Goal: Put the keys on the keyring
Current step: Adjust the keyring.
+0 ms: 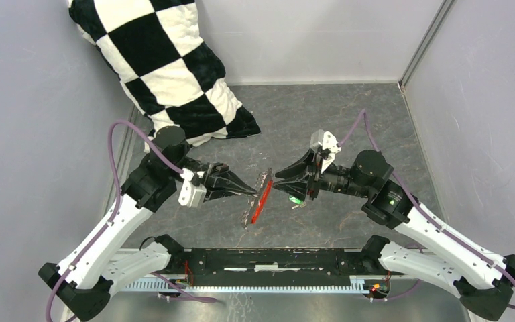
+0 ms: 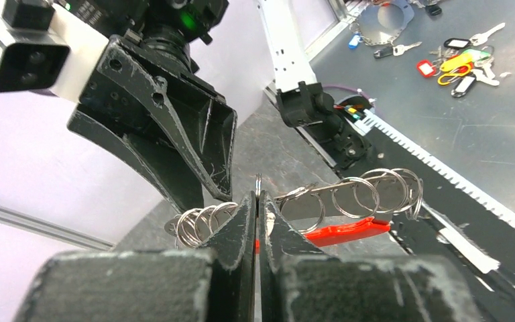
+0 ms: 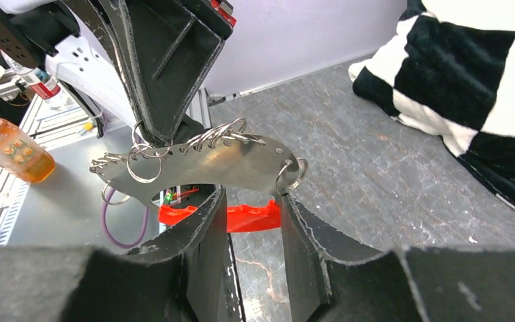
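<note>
Keyring [image 3: 221, 164] — curved silvery plate strung with rings, red tag [image 3: 245, 217] below

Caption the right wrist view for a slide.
Left gripper pinches the keyring plate; right gripper open beneath it, red tag beyond.

The keyring [image 3: 214, 157] just ahead of the right pincer [image 3: 251, 196] is smooth, shiny metal. Its red tag [image 3: 241, 218] is glossy plastic.
</note>
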`<state>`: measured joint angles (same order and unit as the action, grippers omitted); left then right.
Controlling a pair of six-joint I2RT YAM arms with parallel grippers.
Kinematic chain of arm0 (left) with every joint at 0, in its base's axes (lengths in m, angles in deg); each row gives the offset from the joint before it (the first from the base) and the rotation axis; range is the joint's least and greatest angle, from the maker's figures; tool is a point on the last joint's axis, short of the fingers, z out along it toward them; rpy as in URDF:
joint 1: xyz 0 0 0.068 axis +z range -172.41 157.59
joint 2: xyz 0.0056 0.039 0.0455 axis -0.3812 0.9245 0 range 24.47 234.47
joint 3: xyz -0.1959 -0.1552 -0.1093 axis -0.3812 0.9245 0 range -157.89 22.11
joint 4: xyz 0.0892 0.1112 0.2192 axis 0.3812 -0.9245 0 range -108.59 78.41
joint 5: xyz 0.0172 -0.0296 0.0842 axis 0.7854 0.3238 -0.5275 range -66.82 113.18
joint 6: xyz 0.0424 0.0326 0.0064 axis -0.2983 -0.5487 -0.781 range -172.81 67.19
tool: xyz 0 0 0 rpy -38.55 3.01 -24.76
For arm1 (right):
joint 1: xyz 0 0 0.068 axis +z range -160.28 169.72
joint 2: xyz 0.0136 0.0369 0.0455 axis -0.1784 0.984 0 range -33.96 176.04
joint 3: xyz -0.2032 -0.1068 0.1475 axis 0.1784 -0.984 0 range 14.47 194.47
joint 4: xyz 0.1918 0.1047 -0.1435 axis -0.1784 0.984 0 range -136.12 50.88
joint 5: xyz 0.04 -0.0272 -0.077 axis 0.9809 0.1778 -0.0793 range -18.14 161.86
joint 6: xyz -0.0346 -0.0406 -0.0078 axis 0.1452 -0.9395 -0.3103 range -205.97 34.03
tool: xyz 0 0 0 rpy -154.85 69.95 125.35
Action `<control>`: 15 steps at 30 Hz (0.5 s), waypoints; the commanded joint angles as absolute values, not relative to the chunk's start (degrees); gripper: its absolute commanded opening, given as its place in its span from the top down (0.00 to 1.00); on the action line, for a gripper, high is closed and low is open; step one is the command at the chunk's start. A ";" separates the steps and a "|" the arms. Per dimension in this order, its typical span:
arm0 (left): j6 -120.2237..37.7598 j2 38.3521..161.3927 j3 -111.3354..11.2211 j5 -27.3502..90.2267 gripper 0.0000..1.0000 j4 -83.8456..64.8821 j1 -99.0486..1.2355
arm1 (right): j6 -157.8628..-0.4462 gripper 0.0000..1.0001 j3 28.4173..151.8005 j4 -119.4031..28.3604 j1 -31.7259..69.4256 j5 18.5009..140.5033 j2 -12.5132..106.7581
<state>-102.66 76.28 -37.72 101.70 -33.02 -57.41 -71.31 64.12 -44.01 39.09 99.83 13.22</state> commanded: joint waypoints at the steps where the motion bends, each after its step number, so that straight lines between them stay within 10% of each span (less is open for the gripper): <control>1: -101.83 75.19 -39.76 104.47 0.98 -23.80 -58.36 | -69.22 0.59 63.28 -50.61 38.84 100.38 12.45; 15: -100.31 74.57 -38.18 104.70 0.98 -23.42 -60.88 | -63.24 0.62 61.41 -59.51 38.81 101.73 16.04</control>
